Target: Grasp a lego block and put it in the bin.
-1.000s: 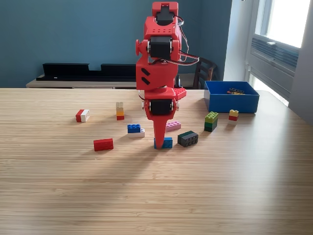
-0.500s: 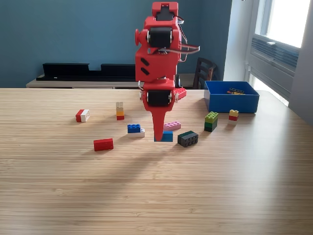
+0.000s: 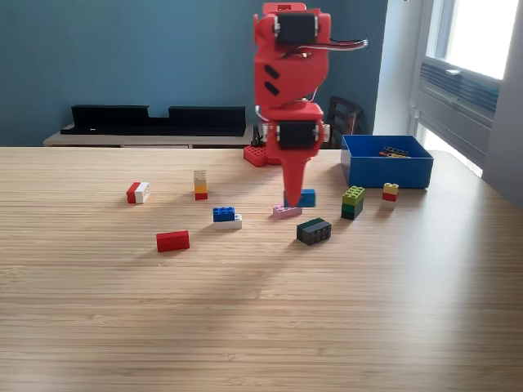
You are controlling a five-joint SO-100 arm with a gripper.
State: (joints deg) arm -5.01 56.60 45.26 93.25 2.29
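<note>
In the exterior view my red gripper (image 3: 294, 196) points down over the middle of the table, shut on a blue lego block (image 3: 306, 198) that hangs just above the tabletop. A pink block (image 3: 286, 212) lies right under it. The bin (image 3: 386, 170), a low blue box holding a few blocks, stands at the back right, to the right of the gripper.
Loose blocks lie around: a black one (image 3: 314, 231), a green stack (image 3: 353, 202), a yellow-red one (image 3: 391, 191), a blue-white one (image 3: 225, 216), a red one (image 3: 172, 240), a red-white one (image 3: 137, 192) and a small tower (image 3: 200, 184). A chair (image 3: 343, 118) stands behind the table.
The gripper has lifted the blue block off the table and carried it up and to the exterior view's right, toward the bin. The other blocks have stayed put.
</note>
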